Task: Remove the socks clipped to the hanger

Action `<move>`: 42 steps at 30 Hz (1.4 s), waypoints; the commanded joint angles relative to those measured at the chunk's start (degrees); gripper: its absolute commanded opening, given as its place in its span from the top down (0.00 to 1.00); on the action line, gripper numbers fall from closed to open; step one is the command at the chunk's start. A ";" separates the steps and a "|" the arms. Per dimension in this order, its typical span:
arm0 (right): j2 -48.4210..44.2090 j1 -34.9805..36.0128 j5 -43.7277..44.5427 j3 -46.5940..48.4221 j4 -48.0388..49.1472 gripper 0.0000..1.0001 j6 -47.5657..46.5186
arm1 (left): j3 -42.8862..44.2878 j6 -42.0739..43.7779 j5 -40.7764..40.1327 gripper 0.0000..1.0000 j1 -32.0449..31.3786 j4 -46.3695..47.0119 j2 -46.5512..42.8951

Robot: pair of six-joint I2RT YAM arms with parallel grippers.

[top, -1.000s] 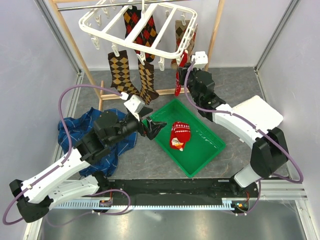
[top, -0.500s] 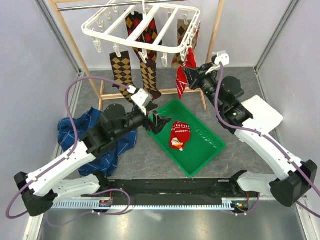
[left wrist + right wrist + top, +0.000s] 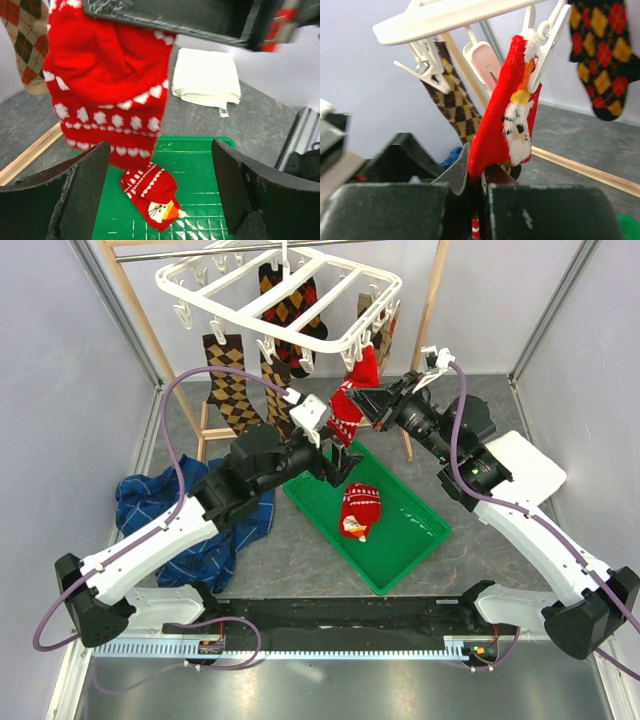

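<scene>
The right gripper (image 3: 476, 182) is clamped on the middle of the red white-patterned sock (image 3: 497, 125). Its wrist view shows a white clip (image 3: 547, 42) pinning the cuff to the white plastic rectangular hanger (image 3: 450, 15), above the green plastic tray (image 3: 400, 562). The left gripper (image 3: 157, 165) gapes wide near the sock's hanging end. Its own view looks past that to a second red sock (image 3: 150, 192) lying in the tray.

Pale lavender walls (image 3: 60, 360), grey mottled tabletop (image 3: 290, 552), wooden rack (image 3: 433, 300), metal corner posts (image 3: 548, 310)
</scene>
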 commanded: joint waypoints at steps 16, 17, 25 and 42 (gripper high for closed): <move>-1.32 0.03 -0.15 2.03 -3.83 0.57 4.83 | -1.43 3.08 -4.34 0.98 -0.26 5.46 -0.79; -1.50 -0.05 0.81 2.82 -5.59 0.56 4.21 | -2.30 2.91 -3.90 0.98 -0.17 5.46 -1.32; -2.03 -0.06 14.33 11.95 -16.85 0.47 -3.34 | -4.95 3.43 0.05 0.98 -0.26 5.46 -2.21; 10.45 0.03 23.41 32.54 -29.52 0.44 -12.49 | -5.04 3.08 4.72 0.98 -0.26 5.46 -3.79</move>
